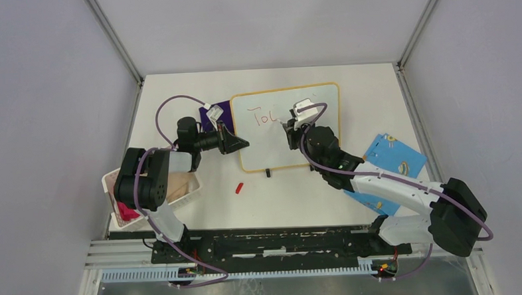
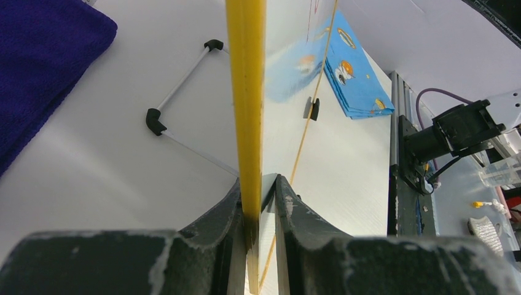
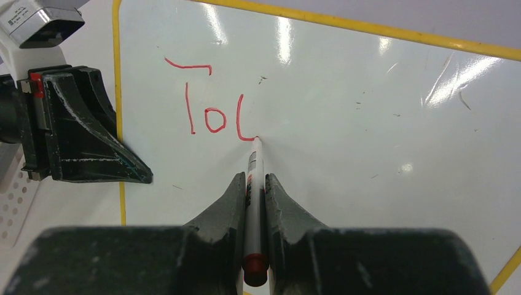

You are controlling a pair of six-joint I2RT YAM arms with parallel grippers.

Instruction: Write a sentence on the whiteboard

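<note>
Right wrist: right jaws clamped on marker [image 3: 253, 175], tip touching whiteboard [image 3: 368, 123] where sentence [image 3: 212, 117] reads "Tol". Left jaws pinch board's left frame, prob. to stop sliding. Board sits mid-table, nr far edge.

- Whiteboard [image 1: 278, 147]: glossy white rect., rounded corners, thin yellow frame. Mid-table toward the far side, long edges running left-right.
- Near edge rests on 2 small black feet [image 1: 267, 172].
- Left edge pinched in left gripper [image 1: 245, 143].
- Sentence [image 3: 212, 114]: red handwriting in board's upper-left, one line. Reads "To" + one curved stroke, unfinished.
- Marker [image 3: 253, 160] tip touches the end of that stroke; marker clamped in right gripper [image 3: 250, 179].
</note>
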